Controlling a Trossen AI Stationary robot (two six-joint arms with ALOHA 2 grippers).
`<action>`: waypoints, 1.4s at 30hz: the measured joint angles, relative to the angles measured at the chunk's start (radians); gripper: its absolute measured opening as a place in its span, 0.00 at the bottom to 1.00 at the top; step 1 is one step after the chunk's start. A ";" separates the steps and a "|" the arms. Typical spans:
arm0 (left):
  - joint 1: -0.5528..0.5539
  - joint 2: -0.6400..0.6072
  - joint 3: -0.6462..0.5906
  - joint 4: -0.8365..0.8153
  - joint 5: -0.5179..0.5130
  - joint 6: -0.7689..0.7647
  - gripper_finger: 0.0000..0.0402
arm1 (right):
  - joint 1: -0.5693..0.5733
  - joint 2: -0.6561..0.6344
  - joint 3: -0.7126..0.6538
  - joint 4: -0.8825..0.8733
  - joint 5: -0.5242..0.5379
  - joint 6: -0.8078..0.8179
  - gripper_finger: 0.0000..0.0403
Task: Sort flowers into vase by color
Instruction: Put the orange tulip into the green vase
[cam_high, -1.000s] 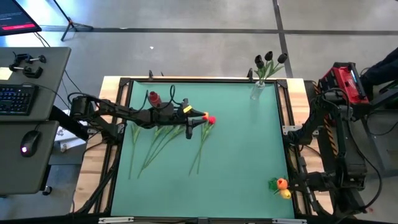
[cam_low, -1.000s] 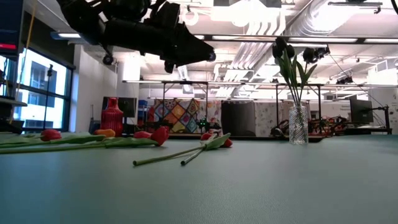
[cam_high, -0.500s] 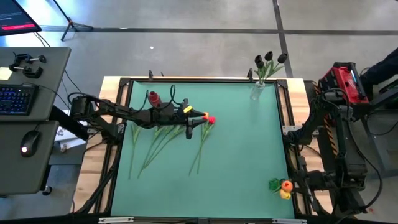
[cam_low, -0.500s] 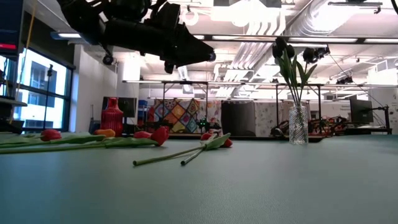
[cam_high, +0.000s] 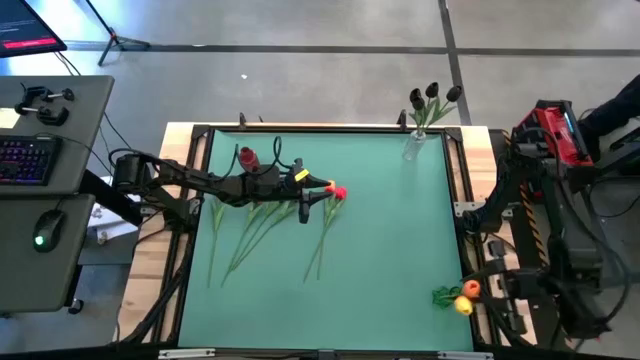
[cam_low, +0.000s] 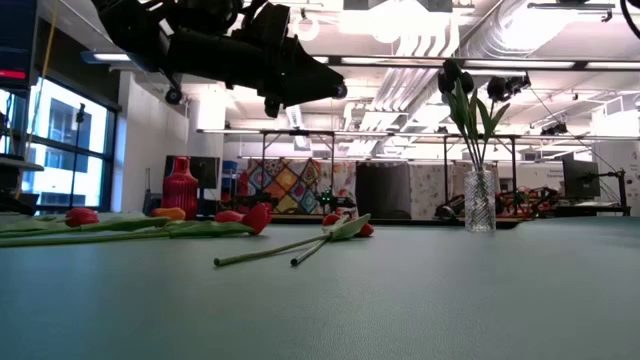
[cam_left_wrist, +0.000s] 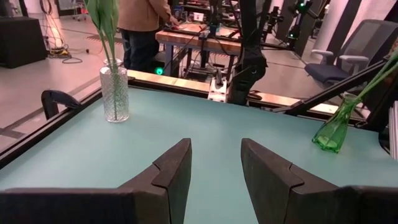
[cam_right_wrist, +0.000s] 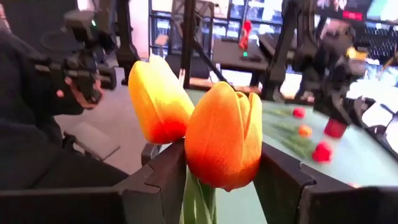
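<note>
Several red tulips lie with an orange one on the green mat, their stems pointing toward the near edge. My left gripper hovers open above them, holding nothing. A clear vase at the far right holds dark tulips. A green vase at the near right holds an orange tulip and a yellow one. My right gripper is open, with the orange tulip's head between its fingers. My right gripper has a finger on either side of the orange tulip's head and upper stem, which leans. Whether a finger touches the flower, I cannot tell.
A red vase stands at the far left of the mat. A black frame borders the table. A desk with a keyboard is at the left, and a person stands beyond the table. The mat's right-middle part is bare.
In the high view the orange tulip's head has swung a little toward the table's right edge, and my right arm has shifted beside it. My left arm has kept still.
</note>
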 joint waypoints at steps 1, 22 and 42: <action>0.000 0.000 0.000 0.000 0.000 0.000 0.31 | 0.000 -0.008 0.028 0.000 0.003 -0.041 0.39; 0.000 0.000 0.001 0.001 0.000 0.011 0.31 | -0.172 -0.080 0.575 -0.089 0.238 -0.709 0.36; 0.000 0.000 0.001 -0.002 0.000 0.038 0.31 | -0.586 -0.164 0.323 -0.239 -0.013 -0.318 0.36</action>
